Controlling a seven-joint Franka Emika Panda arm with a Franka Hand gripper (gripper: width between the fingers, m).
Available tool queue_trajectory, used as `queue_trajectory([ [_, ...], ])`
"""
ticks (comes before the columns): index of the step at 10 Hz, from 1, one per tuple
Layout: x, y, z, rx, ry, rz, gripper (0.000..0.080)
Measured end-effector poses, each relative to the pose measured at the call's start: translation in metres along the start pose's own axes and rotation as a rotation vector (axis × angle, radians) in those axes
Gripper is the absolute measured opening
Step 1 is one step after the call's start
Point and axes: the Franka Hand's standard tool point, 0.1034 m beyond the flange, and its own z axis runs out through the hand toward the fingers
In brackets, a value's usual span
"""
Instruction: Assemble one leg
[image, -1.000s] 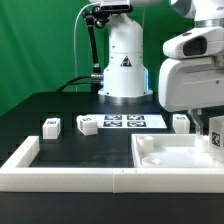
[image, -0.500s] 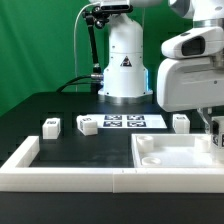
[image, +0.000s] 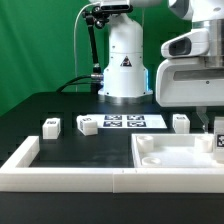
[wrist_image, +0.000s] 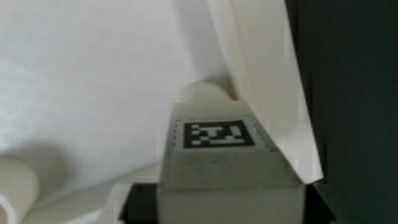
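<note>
Green backdrop (image: 35, 40), black table (image: 60, 105); tool (wrist_image: 217, 200) grips leg (wrist_image: 217, 135) at white panel (image: 170, 152).

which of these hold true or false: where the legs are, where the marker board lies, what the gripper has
1. Three loose legs stand on the black table. True.
2. The marker board lies on the white panel. False: it lies on the table, beyond the panel.
3. The gripper holds a leg over the white panel. True.
4. The held leg bears no marking. False: the wrist view shows a black-and-white tag on it.
</note>
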Motion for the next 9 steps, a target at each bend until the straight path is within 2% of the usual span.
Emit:
queue_trajectory([
  [6, -0.0029, -0.0026, 0.0005, -0.003, 0.002, 0.636, 0.0294],
  [9, -0.0026, -0.002, 0.0009, 0.01, -0.009, 0.73, 0.0294],
])
